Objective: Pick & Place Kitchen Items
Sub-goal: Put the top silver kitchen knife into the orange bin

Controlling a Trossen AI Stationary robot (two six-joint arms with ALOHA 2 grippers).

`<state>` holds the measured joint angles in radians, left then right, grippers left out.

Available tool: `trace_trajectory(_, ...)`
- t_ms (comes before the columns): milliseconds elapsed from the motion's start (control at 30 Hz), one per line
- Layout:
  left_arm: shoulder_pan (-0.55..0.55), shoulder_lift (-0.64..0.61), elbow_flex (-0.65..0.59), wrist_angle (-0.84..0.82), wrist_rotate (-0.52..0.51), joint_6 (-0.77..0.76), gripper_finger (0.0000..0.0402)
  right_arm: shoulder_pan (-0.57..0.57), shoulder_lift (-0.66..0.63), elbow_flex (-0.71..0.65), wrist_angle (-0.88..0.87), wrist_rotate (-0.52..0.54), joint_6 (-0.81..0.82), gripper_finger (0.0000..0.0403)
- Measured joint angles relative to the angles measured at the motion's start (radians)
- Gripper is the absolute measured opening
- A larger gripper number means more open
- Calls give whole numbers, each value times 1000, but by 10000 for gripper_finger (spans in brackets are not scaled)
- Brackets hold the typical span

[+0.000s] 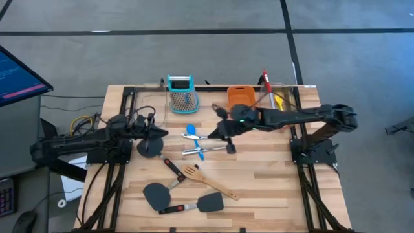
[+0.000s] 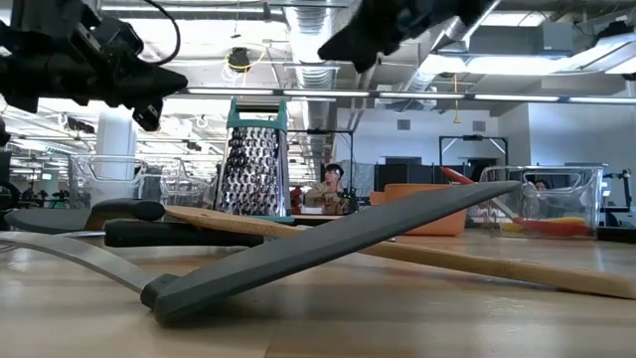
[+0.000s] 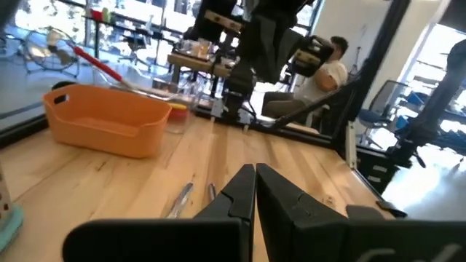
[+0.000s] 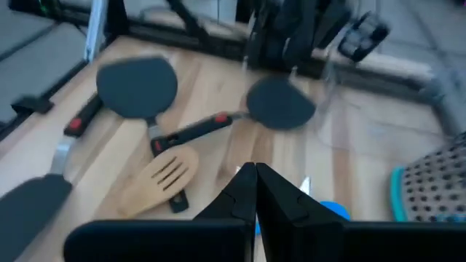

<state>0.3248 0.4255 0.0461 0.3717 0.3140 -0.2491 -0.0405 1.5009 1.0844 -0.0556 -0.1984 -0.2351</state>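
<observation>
My left gripper (image 1: 156,134) is shut and empty, raised above the table's left side (image 3: 255,183). A black spatula's head (image 1: 150,147) lies on the table just below it. My right gripper (image 1: 226,137) is shut and empty (image 4: 255,178), raised above the blue spoon (image 1: 191,133) and the silver tongs (image 1: 202,150), which lie flat at mid-table. A wooden slotted turner (image 1: 194,173) and two more black spatulas (image 1: 155,194) (image 1: 210,202) lie flat toward the near edge. A red spoon (image 1: 265,81) and a yellow one (image 1: 278,100) sit in a clear bin at the far right.
A teal-topped metal grater (image 1: 181,92) stands at the far edge, with an orange tub (image 1: 240,96) to its right. The clear bin (image 1: 284,97) stands beside the tub. A person sits in the room beyond the table (image 3: 328,69). Bare wood shows at the near right (image 1: 272,188).
</observation>
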Motion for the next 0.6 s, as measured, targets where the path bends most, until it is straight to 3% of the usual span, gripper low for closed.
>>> trace_trajectory(167,-21,97,32,15,-2,1,3,1,-141,-241,298,-10,41,0)
trace_trajectory(333,-113,211,89,48,-68,5,3,0,-273,-470,578,-7,86,0)
trace_trajectory(600,-240,453,237,52,-243,75,3,1,-437,-703,755,-6,140,0)
